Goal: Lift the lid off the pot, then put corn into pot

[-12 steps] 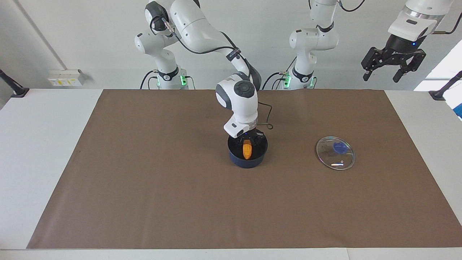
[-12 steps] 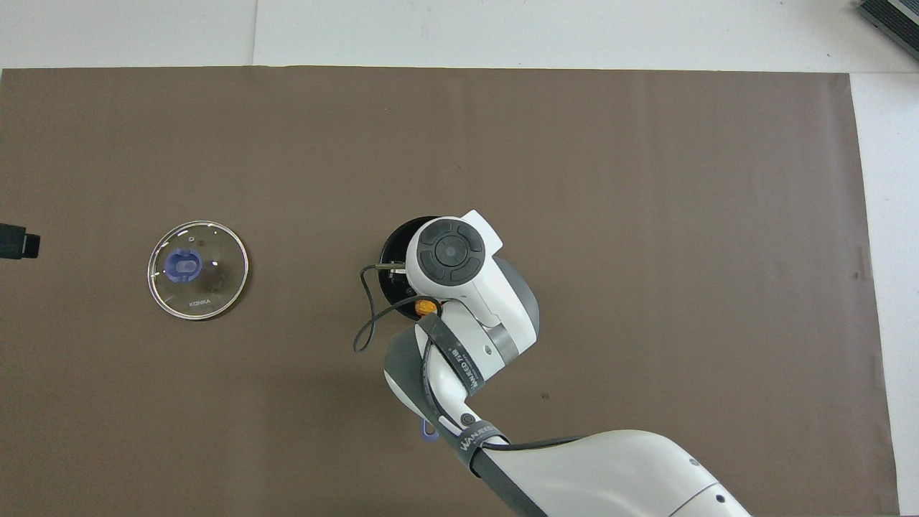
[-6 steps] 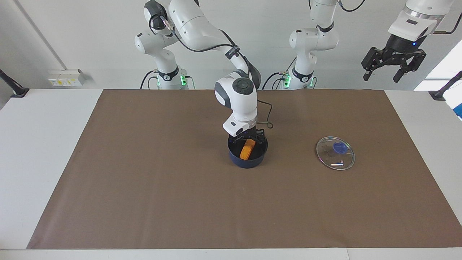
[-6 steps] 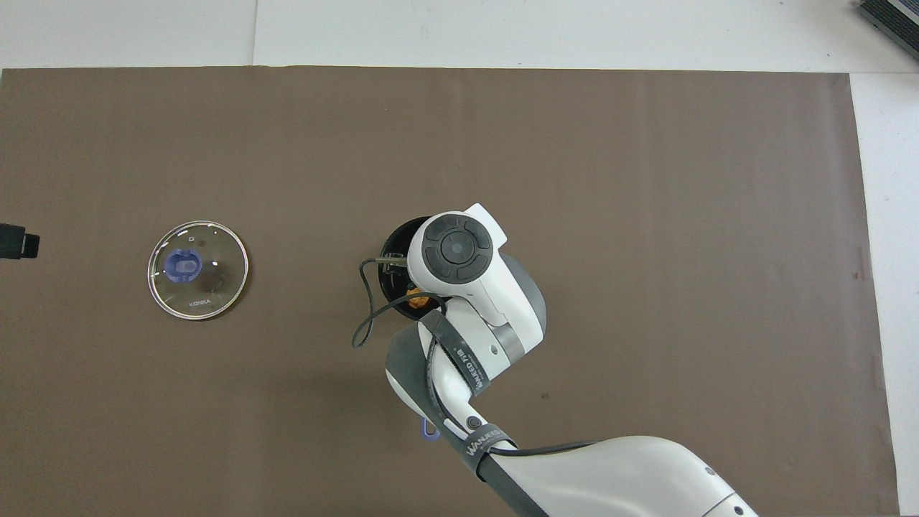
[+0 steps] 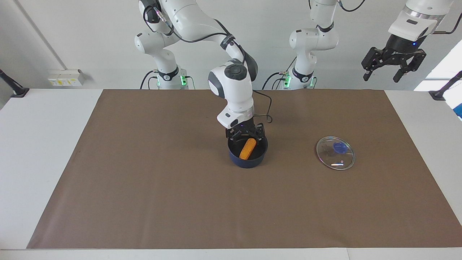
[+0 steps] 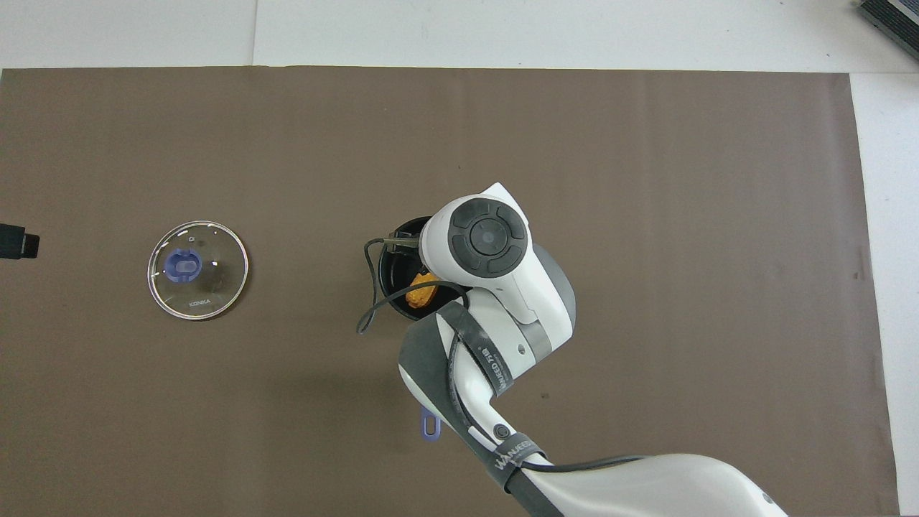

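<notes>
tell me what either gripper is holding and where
Nothing: the corn lies loose in the pot, right gripper open above it; left gripper open, empty.

Pot (image 5: pixel 247 154) stands mid-mat (image 5: pixel 144 187), approx. centre of table (image 5: pixel 43 144), w/ corn (image 5: pixel 248 148) lying tilted inside it; right gripper (image 5: pixel 245 134) hangs just over pot. Lid (image 5: pixel 335 152) lies flat on mat, beside pot toward left arm's end of table, well apart from it, clear of mat's edges. Left gripper (image 5: pixel 393 66) waits high up by the middle of that end.
</notes>
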`<state>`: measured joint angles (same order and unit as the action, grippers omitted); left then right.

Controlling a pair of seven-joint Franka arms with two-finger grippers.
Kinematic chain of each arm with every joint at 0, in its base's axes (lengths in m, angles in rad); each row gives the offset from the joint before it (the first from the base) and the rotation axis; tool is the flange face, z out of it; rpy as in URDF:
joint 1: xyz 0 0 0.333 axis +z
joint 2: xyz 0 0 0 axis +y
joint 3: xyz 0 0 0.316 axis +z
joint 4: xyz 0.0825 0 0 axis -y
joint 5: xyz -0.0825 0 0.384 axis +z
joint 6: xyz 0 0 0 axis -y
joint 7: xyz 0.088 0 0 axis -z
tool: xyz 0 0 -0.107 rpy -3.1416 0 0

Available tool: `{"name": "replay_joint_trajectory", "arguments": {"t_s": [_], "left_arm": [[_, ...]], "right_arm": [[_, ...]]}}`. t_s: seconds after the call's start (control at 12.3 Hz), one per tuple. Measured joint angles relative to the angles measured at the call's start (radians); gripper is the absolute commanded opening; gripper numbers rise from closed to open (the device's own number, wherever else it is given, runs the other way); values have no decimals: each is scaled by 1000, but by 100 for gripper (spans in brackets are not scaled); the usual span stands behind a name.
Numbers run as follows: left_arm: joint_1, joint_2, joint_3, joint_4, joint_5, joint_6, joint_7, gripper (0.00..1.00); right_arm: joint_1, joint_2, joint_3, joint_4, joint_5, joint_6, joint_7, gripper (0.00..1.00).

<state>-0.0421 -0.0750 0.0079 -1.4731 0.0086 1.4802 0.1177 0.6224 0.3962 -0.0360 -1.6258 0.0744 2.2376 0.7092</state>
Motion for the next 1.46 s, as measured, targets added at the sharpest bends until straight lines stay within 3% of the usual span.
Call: {"name": "replay_joint_trajectory", "arguments": {"t_s": [0.57, 0.97, 1.46], "left_arm": [[0, 3, 0, 0, 0, -20, 0, 100], [0, 13, 1, 5, 0, -44, 0, 100], [0, 14, 0, 14, 0, -47, 0, 100]], "right_arm": [[-151, -218, -2, 3, -65, -188, -95, 100], [-282, -350, -4, 4, -75, -360, -264, 100], [-410, -448, -6, 9, -76, -525, -388, 100]]}}
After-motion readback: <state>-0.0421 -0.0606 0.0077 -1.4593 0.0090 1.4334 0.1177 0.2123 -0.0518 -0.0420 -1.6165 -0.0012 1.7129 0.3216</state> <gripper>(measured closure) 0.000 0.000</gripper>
